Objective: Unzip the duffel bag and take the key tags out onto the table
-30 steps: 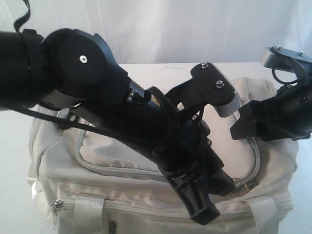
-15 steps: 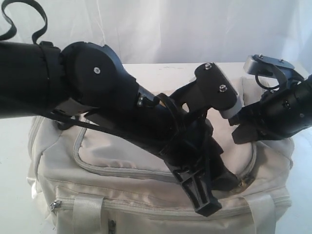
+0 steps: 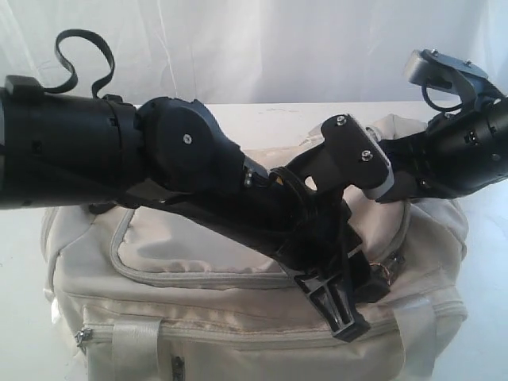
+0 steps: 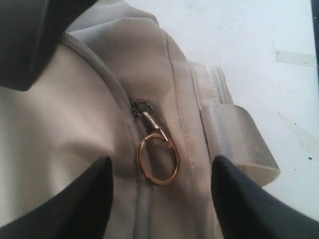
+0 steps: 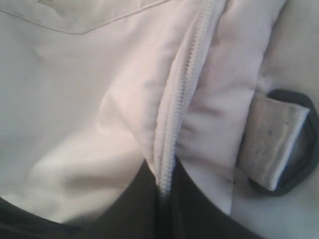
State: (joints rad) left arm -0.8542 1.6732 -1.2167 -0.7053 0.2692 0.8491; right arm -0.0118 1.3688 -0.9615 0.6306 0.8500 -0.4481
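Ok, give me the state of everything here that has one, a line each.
Bag, zipped shut where visible.
Zip, closed along the stretch in view.
Pull ring, lying flat on the bag, not gripped.
Left gripper, open, fingers either side of the pull ring, not touching it.
Right gripper, shut on the bag at the zip seam.

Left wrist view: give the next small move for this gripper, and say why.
Probably lower the left gripper slightly and close on the gold ring pull: its open jaws straddle it, the zipper looks shut, and the right gripper pinches the duffel bag at its seam.
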